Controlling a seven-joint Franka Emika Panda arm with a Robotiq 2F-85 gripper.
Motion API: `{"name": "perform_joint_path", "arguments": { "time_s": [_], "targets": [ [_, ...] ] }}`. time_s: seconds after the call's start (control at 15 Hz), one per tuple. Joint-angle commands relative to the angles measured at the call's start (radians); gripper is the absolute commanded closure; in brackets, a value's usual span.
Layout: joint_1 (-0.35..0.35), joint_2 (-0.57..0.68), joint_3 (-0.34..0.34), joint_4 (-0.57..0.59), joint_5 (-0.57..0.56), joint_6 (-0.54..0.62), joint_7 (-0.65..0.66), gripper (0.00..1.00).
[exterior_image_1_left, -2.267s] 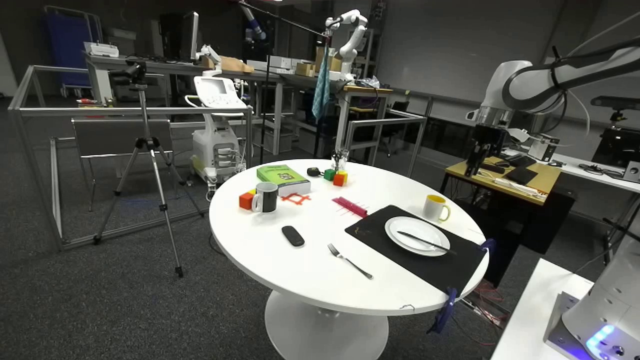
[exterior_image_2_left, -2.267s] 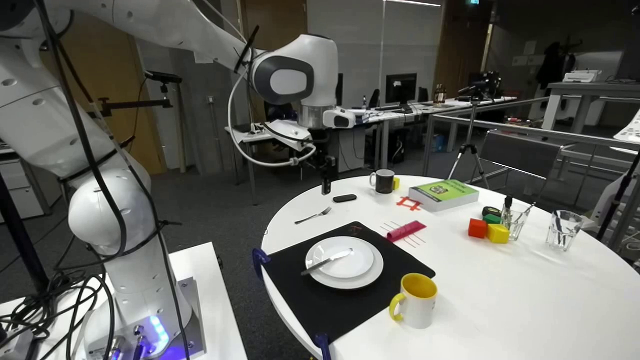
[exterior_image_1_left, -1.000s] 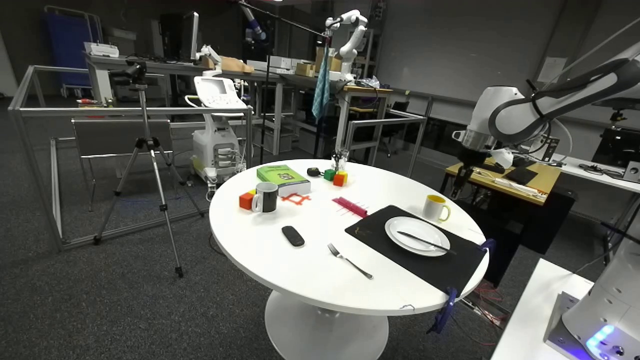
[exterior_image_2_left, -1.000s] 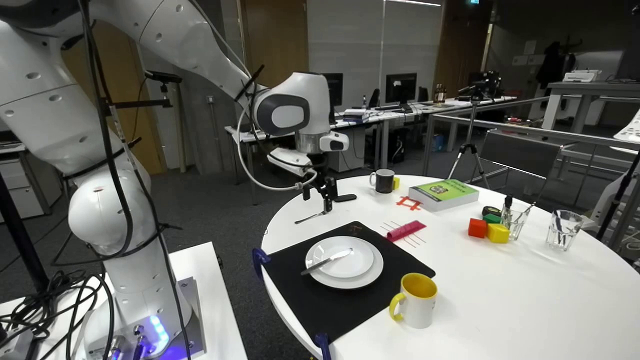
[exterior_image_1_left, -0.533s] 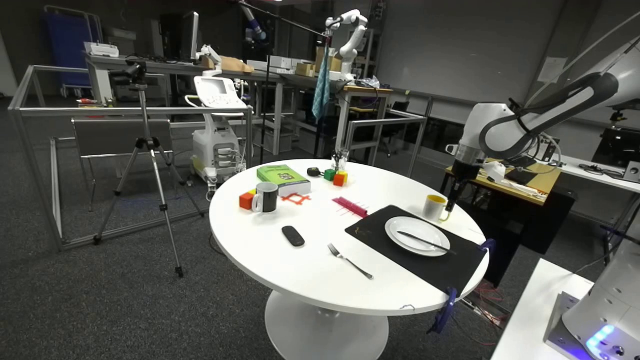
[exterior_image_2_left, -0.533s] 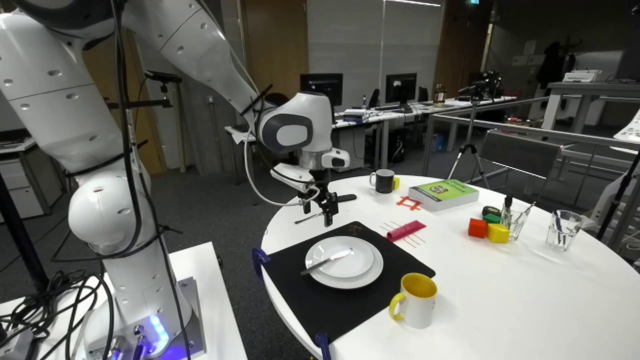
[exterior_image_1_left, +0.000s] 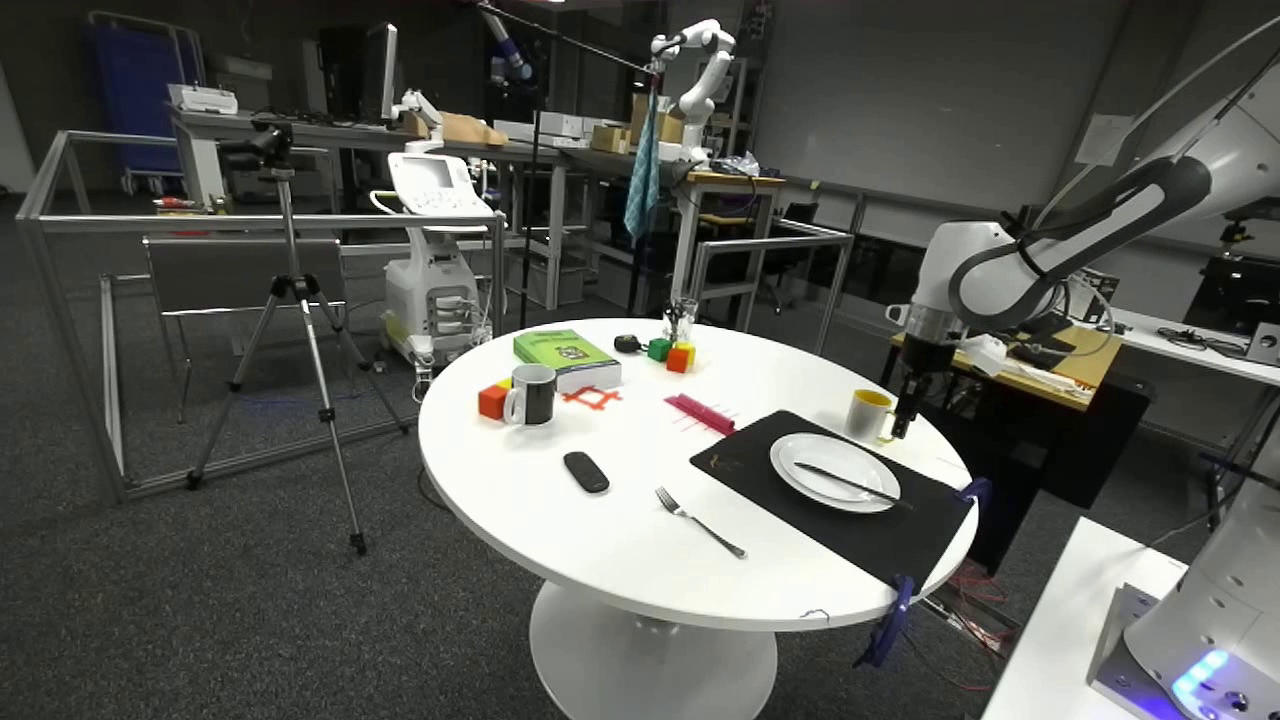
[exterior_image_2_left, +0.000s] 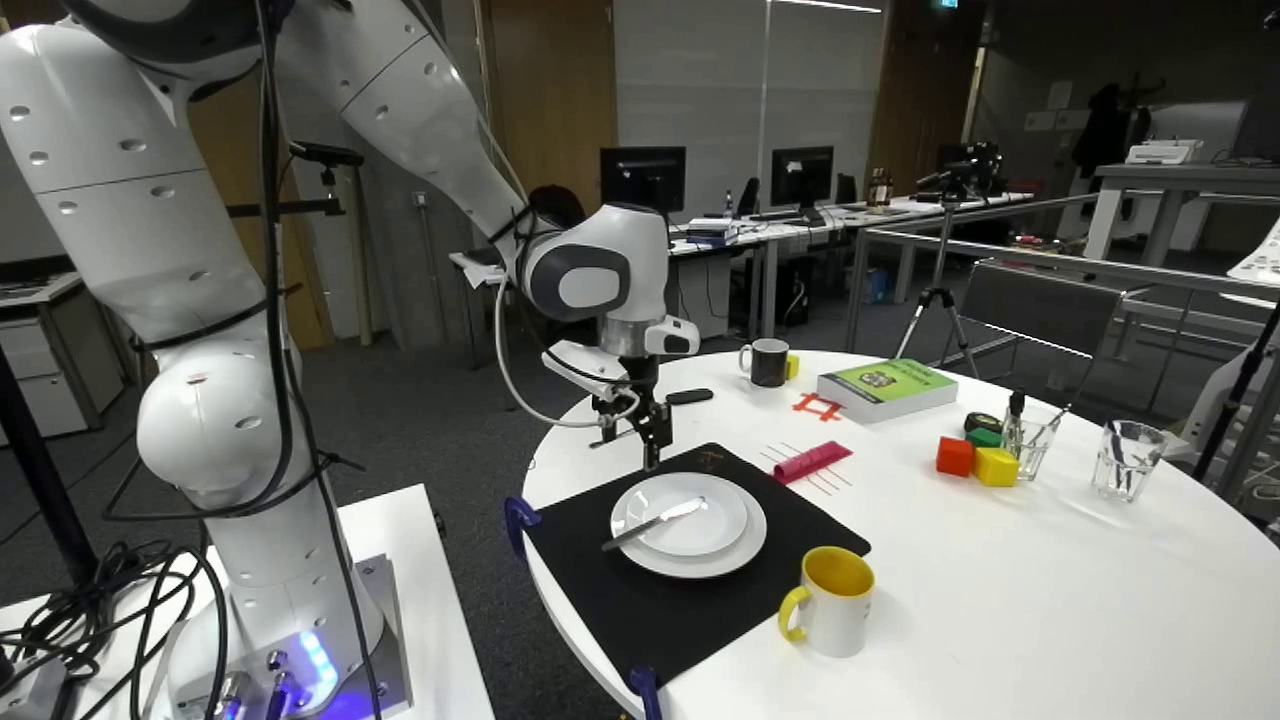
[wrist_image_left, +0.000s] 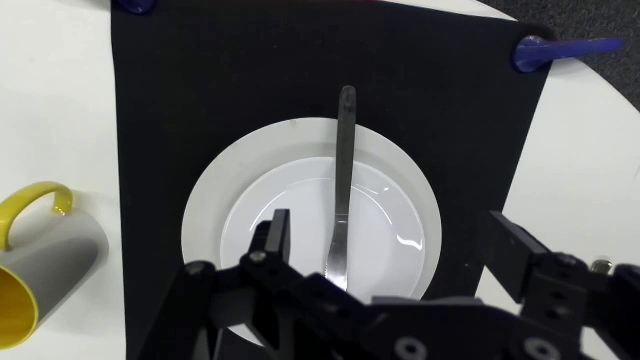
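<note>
Overhead, the gripper (wrist_image_left: 389, 227) hangs above the black mat (wrist_image_left: 215, 75), its jaws spread wide and clasping nothing. The arm (exterior_image_2_left: 410, 100) bends high and slopes down to a wrist that aims the gripper at the mat. Below, one knife (wrist_image_left: 345, 160) lies across two stacked plates (wrist_image_left: 250, 150) set on the mat, its handle reaching past the rim. Two blue clamps (wrist_image_left: 532, 54) hold the mat's edge. One white mug (exterior_image_2_left: 838, 622) with a yellow handle stands just beside the mat; near the mat's opposite side lies one fork (exterior_image_1_left: 700, 523). Farther from the mat, in both exterior views, sit one dark mug (exterior_image_2_left: 768, 364) and one green book (exterior_image_2_left: 890, 385), while two glasses (exterior_image_2_left: 1125, 465) show in an exterior view. Five cubes (exterior_image_1_left: 492, 403), well apart from the mat, show in an exterior view; the wrist view takes in none of them. The wrist view hides the knife's tip behind the gripper; an exterior view shows it.
</note>
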Motion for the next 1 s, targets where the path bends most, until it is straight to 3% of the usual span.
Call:
{"name": "perform_joint_path", "arguments": {
  "time_s": [0.0,0.4,0.93],
  "targets": [
    [-0.006,0.000,0.006,0.001,0.001,-0.002,0.000,0.00],
    [-0.009,0.012,0.013,-0.004,-0.023,0.062,0.052,0.00],
    [-0.008,0.119,0.021,0.031,-0.031,0.098,0.073,0.00]
  ]
}}
